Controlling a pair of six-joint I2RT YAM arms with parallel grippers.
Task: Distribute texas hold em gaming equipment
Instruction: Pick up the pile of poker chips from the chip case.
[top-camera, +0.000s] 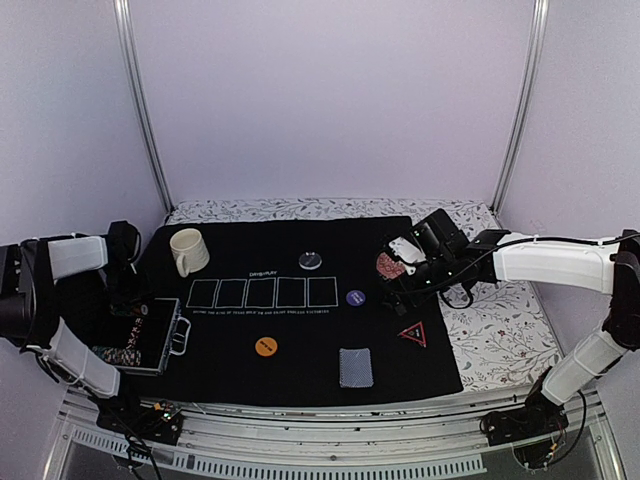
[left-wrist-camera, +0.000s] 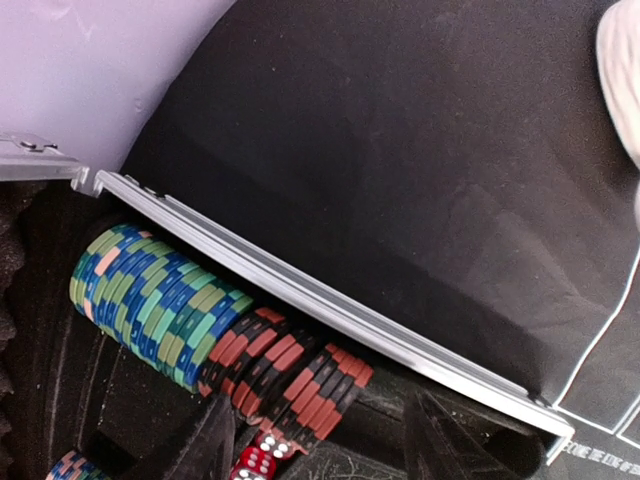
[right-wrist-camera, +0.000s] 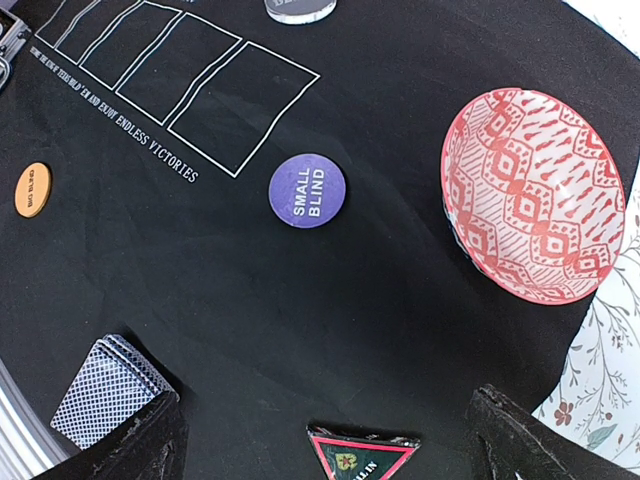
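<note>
A black mat (top-camera: 300, 375) covers most of the table, printed with a row of five white outlined rectangles and a line of white lettering beneath them. Under it lies a floral tablecloth (top-camera: 495, 330), showing along the far and right sides. A cream mug (top-camera: 188, 250) stands upright near the mat's far left corner, handle towards the near side. A red patterned bowl (right-wrist-camera: 535, 195) sits upright at the right; its outer rim seems to reach the mat's edge, though the angle makes that hard to judge. An open aluminium case (top-camera: 160, 335) with dark foam lining (left-wrist-camera: 20, 260) rests at the mat's left edge. Two metal posts (top-camera: 140, 100) frame pale walls.
</note>
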